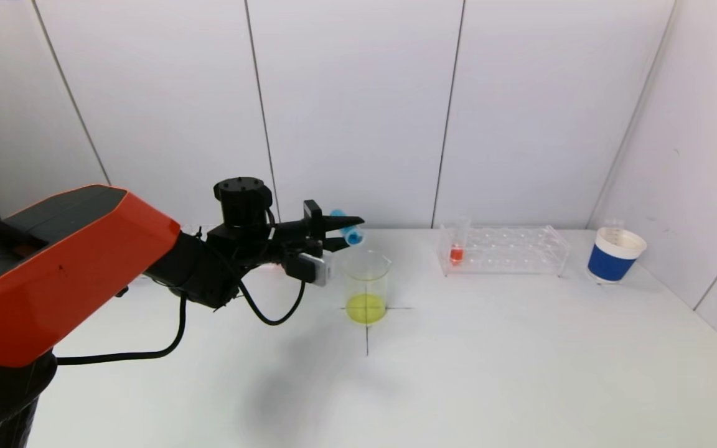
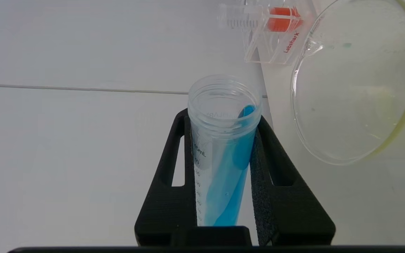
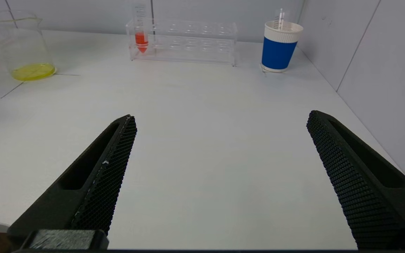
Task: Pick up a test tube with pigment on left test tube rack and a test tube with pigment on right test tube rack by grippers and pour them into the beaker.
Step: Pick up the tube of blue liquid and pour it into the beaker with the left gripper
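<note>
My left gripper [image 1: 347, 231] is shut on a clear test tube of blue pigment [image 1: 353, 235]. It holds the tube tilted just above the rim of the glass beaker [image 1: 367, 286], on the beaker's left side. In the left wrist view the tube [image 2: 223, 158] sits between the black fingers [image 2: 174, 168], and blue liquid reaches up to its open mouth, beside the beaker [image 2: 357, 80]. The beaker holds yellow liquid. A tube of red pigment [image 1: 456, 252] stands in the right test tube rack [image 1: 508, 249]. My right gripper [image 3: 222, 116] hangs open over bare table. My left arm hides the left rack.
A blue and white paper cup [image 1: 615, 255] stands right of the right rack, near the side wall. Black cross lines on the white table [image 1: 489, 361] mark the beaker's spot. Walls close off the back and right.
</note>
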Robot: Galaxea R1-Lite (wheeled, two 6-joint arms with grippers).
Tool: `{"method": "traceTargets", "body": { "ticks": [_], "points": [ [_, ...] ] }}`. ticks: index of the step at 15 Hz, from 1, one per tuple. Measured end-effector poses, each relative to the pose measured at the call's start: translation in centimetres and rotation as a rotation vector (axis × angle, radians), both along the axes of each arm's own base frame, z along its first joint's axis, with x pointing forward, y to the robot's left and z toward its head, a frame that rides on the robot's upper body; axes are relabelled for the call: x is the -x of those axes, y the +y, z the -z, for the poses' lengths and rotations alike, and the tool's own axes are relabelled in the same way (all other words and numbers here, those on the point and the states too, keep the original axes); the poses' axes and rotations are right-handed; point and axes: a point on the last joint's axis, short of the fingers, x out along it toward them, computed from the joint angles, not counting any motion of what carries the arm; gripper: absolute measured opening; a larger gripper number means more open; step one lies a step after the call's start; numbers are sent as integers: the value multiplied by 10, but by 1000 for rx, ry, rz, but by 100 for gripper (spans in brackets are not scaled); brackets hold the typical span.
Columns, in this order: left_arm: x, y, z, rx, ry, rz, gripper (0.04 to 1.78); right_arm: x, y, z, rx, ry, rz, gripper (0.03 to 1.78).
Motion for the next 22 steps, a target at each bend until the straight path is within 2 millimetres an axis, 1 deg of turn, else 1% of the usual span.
{"method": "traceTargets", "body": {
  "ticks": [5, 13, 19, 22],
  "points": [
    [-1, 0, 2, -38, -25, -8, 45, 0, 0, 0, 0, 0, 0, 176],
    [-8, -2, -5, -80, -59, -47, 45, 0, 0, 0, 0, 0, 0, 176],
    [-10, -2, -5, -128, -75, -63, 45, 0, 0, 0, 0, 0, 0, 176],
    [-10, -3, -9, -147, -91, -61, 45, 0, 0, 0, 0, 0, 0, 176]
  ]
}}
